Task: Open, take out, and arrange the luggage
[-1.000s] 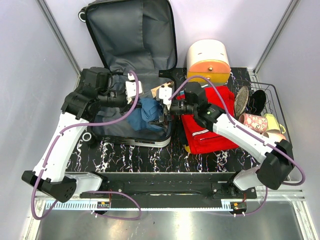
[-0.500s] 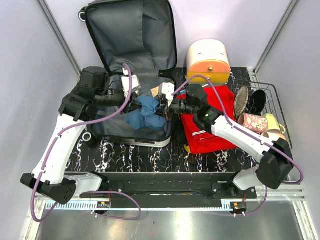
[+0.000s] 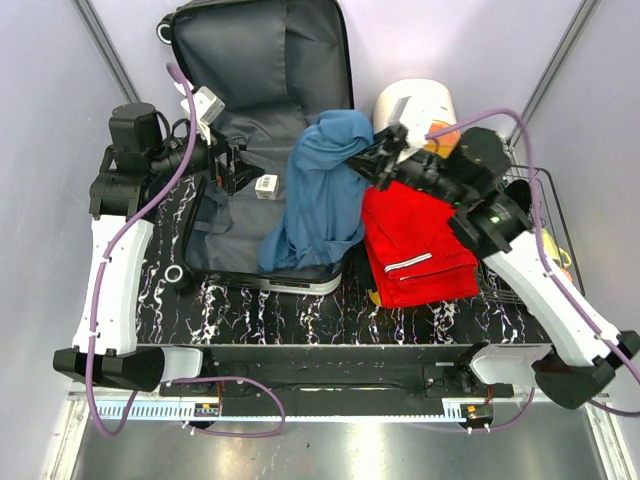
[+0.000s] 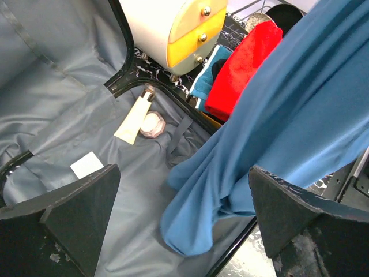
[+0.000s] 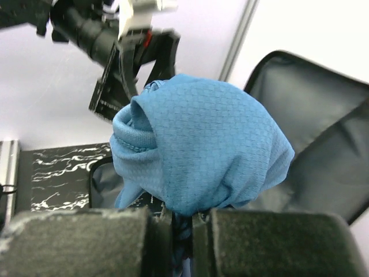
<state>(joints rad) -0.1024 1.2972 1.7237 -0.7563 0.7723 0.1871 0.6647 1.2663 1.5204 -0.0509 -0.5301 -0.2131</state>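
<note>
Luggage [image 3: 250, 70]: lies open at the table's left-centre, with the lid propped against the back wall and the grey lining showing.
Right gripper [image 3: 378, 160]: jaws clamped on a bunch of blue cloth [image 3: 320, 195], raised just in front of the drawer box [image 3: 420, 100].
Blue cloth: its long axis slants from those jaws down and leftward, and the tail rests in the luggage's near right corner.
Left gripper [image 3: 238, 168]: fingers wide apart with nothing between them, over the luggage's left half and facing the cloth.
Inside: a tube [image 4: 134, 118] and a jar [image 4: 152, 123] touch each other near the hinge, and a small white box [image 4: 86, 164] lies apart on the lining.
Key relation: the tail lies inside the rim, left of the right jaws, so it probably has to lift or swing right to clear.
Nearer arm: the right for the red cloth [image 3: 415, 240], which lies just below its jaws, and for the tube and jar.
</note>
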